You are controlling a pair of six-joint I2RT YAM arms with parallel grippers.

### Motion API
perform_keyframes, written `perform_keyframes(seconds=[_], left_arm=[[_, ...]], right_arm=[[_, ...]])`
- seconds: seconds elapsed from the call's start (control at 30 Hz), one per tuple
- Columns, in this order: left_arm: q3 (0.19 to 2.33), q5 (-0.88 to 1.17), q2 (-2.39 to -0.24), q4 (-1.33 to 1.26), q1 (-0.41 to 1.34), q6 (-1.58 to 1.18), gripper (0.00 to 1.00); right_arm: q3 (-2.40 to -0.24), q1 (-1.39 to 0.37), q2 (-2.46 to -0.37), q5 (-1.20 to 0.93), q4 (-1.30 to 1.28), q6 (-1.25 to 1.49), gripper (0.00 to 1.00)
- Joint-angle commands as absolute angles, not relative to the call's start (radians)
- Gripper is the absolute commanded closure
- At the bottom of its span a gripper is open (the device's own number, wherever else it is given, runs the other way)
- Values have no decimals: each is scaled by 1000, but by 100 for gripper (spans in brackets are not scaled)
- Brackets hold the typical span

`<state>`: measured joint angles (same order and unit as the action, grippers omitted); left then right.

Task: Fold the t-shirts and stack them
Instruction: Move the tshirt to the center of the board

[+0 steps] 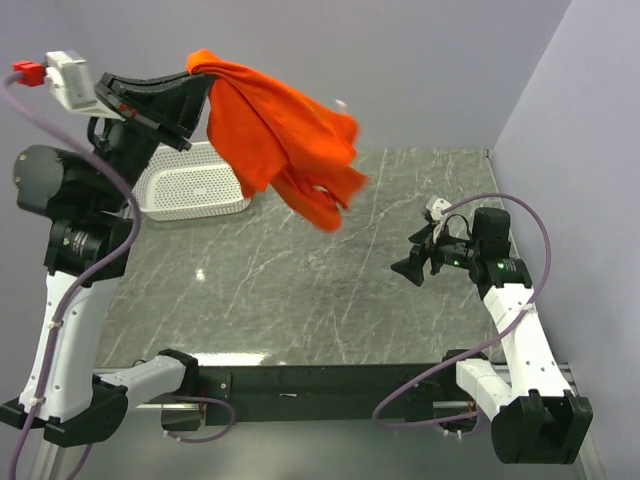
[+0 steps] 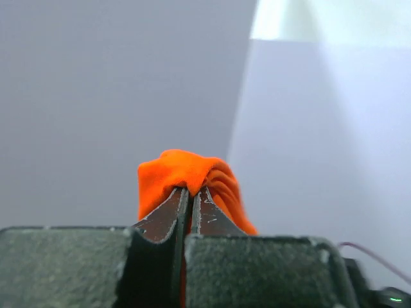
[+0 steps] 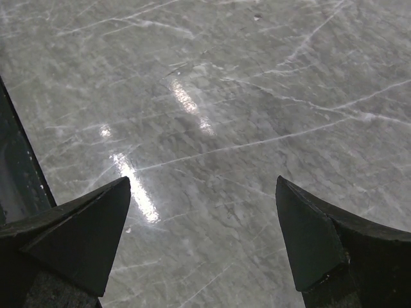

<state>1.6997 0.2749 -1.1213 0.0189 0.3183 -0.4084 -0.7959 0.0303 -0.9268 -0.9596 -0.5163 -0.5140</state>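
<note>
The left hand (image 1: 197,78) is raised high over the far left of the worktop (image 1: 300,300), clenched on a bunched edge of the orange-red t-shirt (image 1: 285,140), which hangs from it in a crumpled drape (a white perforated basket (image 1: 195,190) sits below). The right hand (image 3: 202,186) hovers low at the right, its 2 fingers spread wide, grasping nothing

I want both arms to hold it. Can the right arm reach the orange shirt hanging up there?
Probably yes. The right gripper is open over the table, and nothing stands between it and the t-shirt dangling from the left gripper, though it must rise.
</note>
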Motion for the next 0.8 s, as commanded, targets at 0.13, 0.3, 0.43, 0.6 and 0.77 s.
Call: perform_keyframes(seconds=[0.13, 0.3, 0.43, 0.6, 0.77], left_arm=[[1720, 475, -1187, -90, 348, -627, 100], [1671, 522, -1207, -141, 394, -677, 100], [1663, 528, -1226, -129, 439, -661, 100], [1641, 529, -1230, -92, 500, -615, 100], [1603, 500, -1215, -71, 512, -588, 100]], right_arm=[[-788, 64, -911, -940, -468, -492, 0], [-782, 86, -902, -945, -463, -486, 0], [-784, 95, -905, -950, -460, -488, 0], [-782, 101, -907, -948, -462, -491, 0], [-781, 103, -905, -950, -462, -491, 0]])
